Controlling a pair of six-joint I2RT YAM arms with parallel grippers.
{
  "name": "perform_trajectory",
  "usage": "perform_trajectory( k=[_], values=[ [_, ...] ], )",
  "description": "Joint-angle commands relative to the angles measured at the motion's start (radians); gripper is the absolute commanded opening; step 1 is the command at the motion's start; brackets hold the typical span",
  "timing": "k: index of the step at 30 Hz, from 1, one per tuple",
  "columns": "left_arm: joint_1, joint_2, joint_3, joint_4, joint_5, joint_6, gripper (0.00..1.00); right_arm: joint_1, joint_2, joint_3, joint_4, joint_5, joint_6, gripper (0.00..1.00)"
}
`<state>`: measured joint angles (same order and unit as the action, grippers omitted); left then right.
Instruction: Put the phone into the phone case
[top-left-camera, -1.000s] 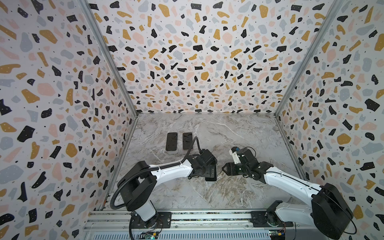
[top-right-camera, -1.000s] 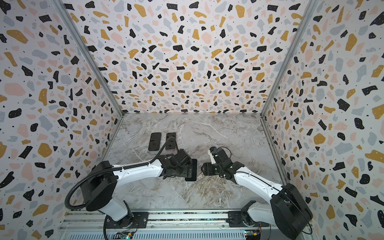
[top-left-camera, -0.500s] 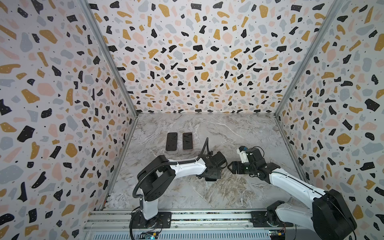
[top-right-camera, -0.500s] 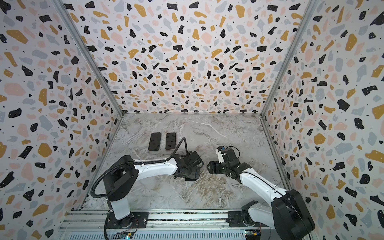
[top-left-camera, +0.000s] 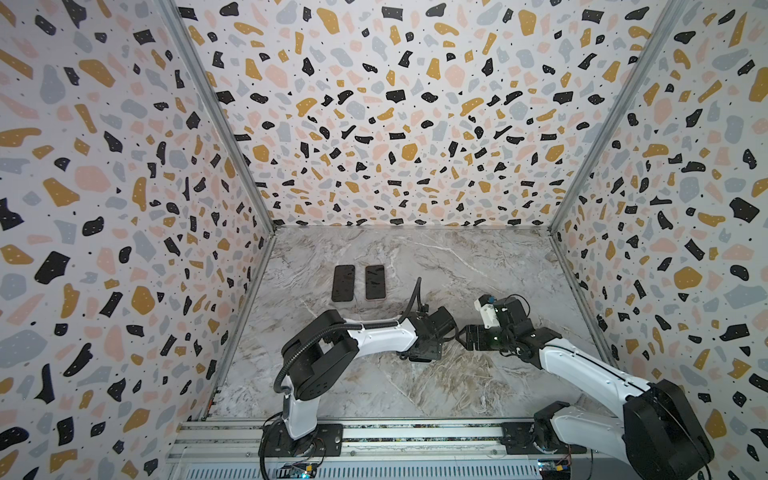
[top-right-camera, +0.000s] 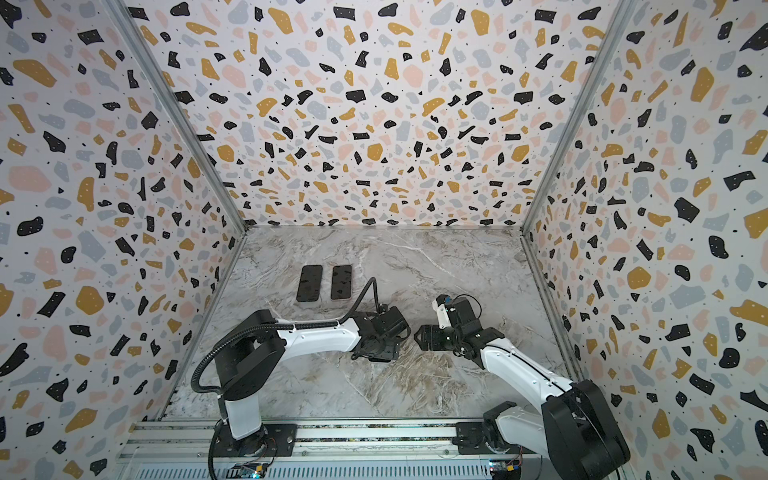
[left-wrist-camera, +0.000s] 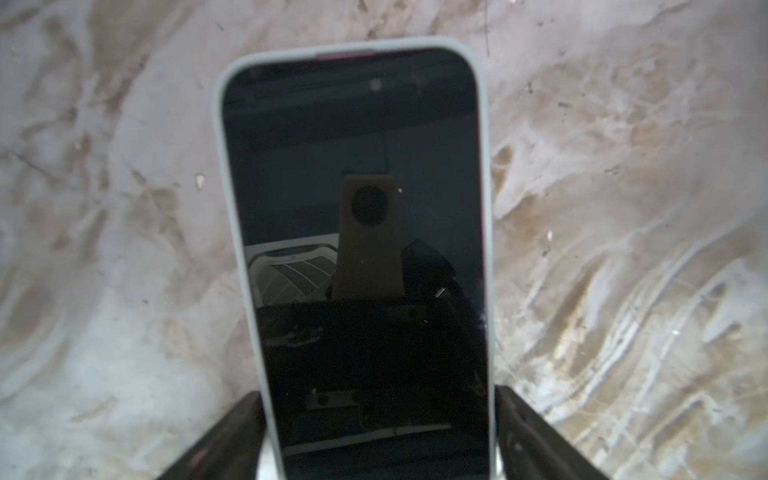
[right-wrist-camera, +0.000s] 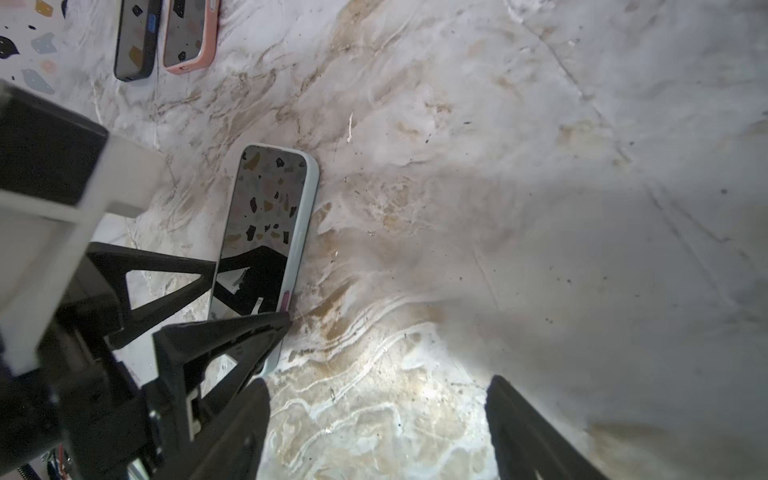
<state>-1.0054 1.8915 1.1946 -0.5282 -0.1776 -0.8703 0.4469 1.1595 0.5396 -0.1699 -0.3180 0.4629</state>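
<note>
Swung round at its shoulder over the past second, the left arm (top-left-camera: 374, 336) is now seen stretched toward the middle of the table (right-wrist-camera: 540, 208), while the right gripper (right-wrist-camera: 377, 381) has been drawn slightly back. The phone (left-wrist-camera: 357, 249), screen up and apparently already seated in its pale case (left-wrist-camera: 218, 124), is laid flat there, in the front half. Its long axis is pointed straight out from the left gripper (left-wrist-camera: 376, 395), whose jaws are set across the short width at the near end, one at each long edge; whether the case is being pinched or merely flanked cannot be told. The right gripper is held near the phone's side, jaws spread wide with only bare table between them, nothing carried. The left arm is thus judged the nearer, already lined up for a lift or a release. A dark phone (top-left-camera: 343, 283) and a pink-cased phone (top-left-camera: 375, 282) are left side by side close together, toward the back left.
</note>
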Motion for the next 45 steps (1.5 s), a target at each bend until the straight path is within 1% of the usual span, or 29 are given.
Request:
perform_trajectory(
  k=[1, 4, 8, 12, 17, 20, 24, 27, 32, 36, 38, 41, 43, 45],
  values=[
    [0.034, 0.049, 0.013, -0.025, -0.012, 0.007, 0.77, -0.006, -0.024, 0.0, 0.001, -0.007, 0.001, 0.83],
    [0.065, 0.064, 0.061, -0.037, -0.03, 0.027, 0.7, -0.007, -0.011, 0.005, 0.003, -0.011, 0.0, 0.83],
    [0.103, 0.103, 0.159, -0.08, -0.074, 0.066, 0.65, -0.008, -0.002, 0.005, 0.004, -0.01, 0.0, 0.83],
    [0.174, 0.162, 0.288, -0.105, -0.116, 0.114, 0.62, -0.011, 0.016, 0.004, 0.021, -0.017, 0.0, 0.83],
    [0.28, 0.274, 0.483, -0.158, -0.138, 0.189, 0.6, -0.015, 0.047, 0.014, 0.025, -0.024, -0.004, 0.83],
    [0.328, 0.346, 0.599, -0.189, -0.129, 0.222, 0.6, -0.017, 0.058, 0.024, 0.024, -0.025, -0.006, 0.83],
    [0.353, 0.426, 0.73, -0.235, -0.128, 0.256, 0.59, -0.02, 0.077, 0.041, 0.026, -0.024, -0.006, 0.83],
    [0.363, 0.461, 0.771, -0.243, -0.115, 0.267, 0.59, -0.02, 0.09, 0.051, 0.027, -0.028, -0.004, 0.83],
    [0.381, 0.482, 0.777, -0.239, -0.084, 0.268, 0.6, -0.021, 0.101, 0.063, 0.023, -0.026, -0.004, 0.83],
    [0.383, 0.427, 0.764, -0.239, -0.07, 0.274, 0.64, -0.024, 0.091, 0.091, 0.002, -0.008, -0.017, 0.83],
    [0.38, 0.345, 0.74, -0.218, -0.078, 0.276, 0.68, -0.024, 0.077, 0.108, 0.002, 0.035, -0.027, 0.83],
    [0.378, 0.181, 0.639, -0.153, -0.133, 0.296, 0.78, -0.024, 0.067, 0.138, 0.02, 0.131, -0.042, 0.84],
    [0.378, 0.053, 0.509, -0.074, -0.134, 0.323, 0.83, -0.027, 0.066, 0.148, 0.06, 0.219, -0.042, 0.84],
    [0.378, -0.083, 0.336, 0.028, -0.103, 0.354, 0.84, -0.028, 0.062, 0.138, 0.133, 0.324, -0.075, 0.84]
  ],
)
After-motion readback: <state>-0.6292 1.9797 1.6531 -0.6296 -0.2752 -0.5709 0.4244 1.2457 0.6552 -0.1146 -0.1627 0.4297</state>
